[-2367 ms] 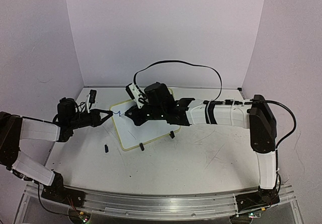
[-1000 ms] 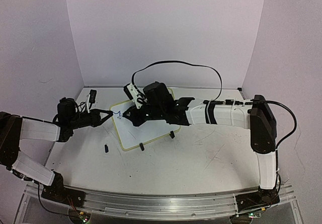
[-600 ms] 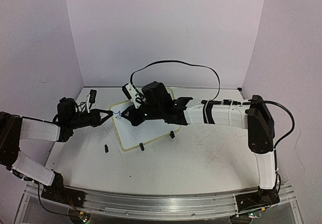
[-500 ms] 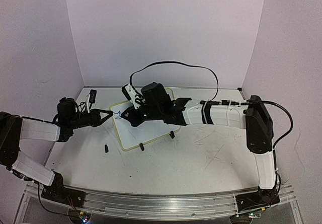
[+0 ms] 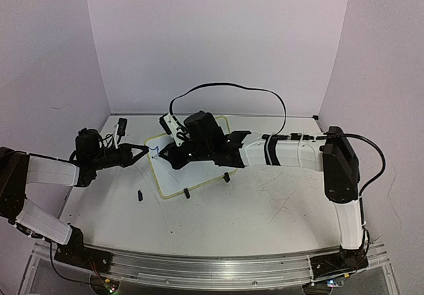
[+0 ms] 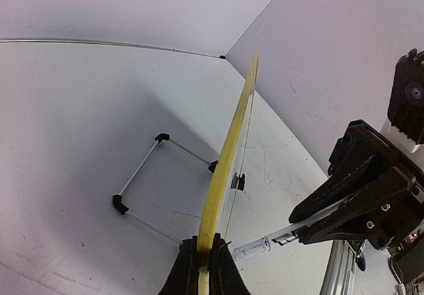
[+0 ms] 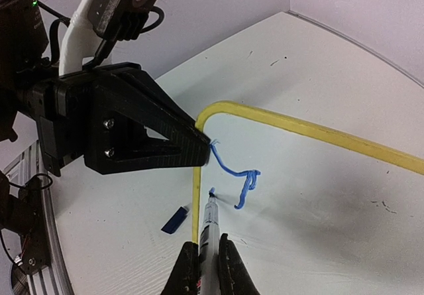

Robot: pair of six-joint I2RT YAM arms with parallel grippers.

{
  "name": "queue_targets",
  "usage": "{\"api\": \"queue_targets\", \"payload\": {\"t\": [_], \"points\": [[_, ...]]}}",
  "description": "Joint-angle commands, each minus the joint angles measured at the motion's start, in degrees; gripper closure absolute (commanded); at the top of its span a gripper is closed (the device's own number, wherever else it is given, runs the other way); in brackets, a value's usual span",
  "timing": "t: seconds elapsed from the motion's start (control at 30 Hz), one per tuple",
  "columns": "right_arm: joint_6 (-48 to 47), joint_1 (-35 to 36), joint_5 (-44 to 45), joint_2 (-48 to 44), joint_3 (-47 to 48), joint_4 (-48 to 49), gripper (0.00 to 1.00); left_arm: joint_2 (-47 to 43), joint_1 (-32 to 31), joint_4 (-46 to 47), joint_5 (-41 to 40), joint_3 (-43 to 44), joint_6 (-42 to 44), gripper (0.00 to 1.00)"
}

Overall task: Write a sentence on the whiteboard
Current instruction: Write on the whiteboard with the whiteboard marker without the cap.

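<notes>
- Pale lilac walls (image 5: 218, 36) close in a white table (image 5: 265, 209), scuffed with faint marks.
- The whiteboard (image 5: 182, 177) stands left of the table's middle. It leans back, so its face looks up and toward the near edge.
- Its long axis runs across the table, the left end a little nearer than the right. Two black feet sit along its lower edge.
- Seen edge-on from the left wrist, the yellow-green frame rises as a thin tilted strip. Behind it a wire stand (image 6: 139, 170) with black tips lies on the table.
- A blue squiggle (image 7: 235, 176) sits on the white face close to the upper left corner.
- The left hand (image 5: 144, 150) comes in from the left and is clamped on the board's left edge, right at that rounded corner.
- The right hand (image 5: 167, 154) reaches over the board from the right, its fingers pressed together on a marker (image 7: 207, 225).
- The marker points at the board, its tip just beside the squiggle and just inside the frame. Whether the tip touches the surface cannot be told.
- A small blue cap (image 7: 175, 220) lies on the table just beside the board's left edge, apart from both hands.
- A black cable (image 5: 225, 86) loops high over the right arm.
</notes>
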Motion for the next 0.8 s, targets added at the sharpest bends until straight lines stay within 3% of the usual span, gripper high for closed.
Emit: {"api": "queue_targets", "payload": {"t": [0.0, 0.77], "points": [[-0.20, -0.14, 3.19, -2.47, -1.42, 0.23, 1.00, -1.33, 0.14, 0.98, 1.45, 1.56, -0.77, 1.00], [-0.30, -1.65, 6.87, -4.35, -2.53, 1.59, 1.00, -1.54, 0.12, 0.95, 1.55, 1.48, -0.84, 1.00]]}}
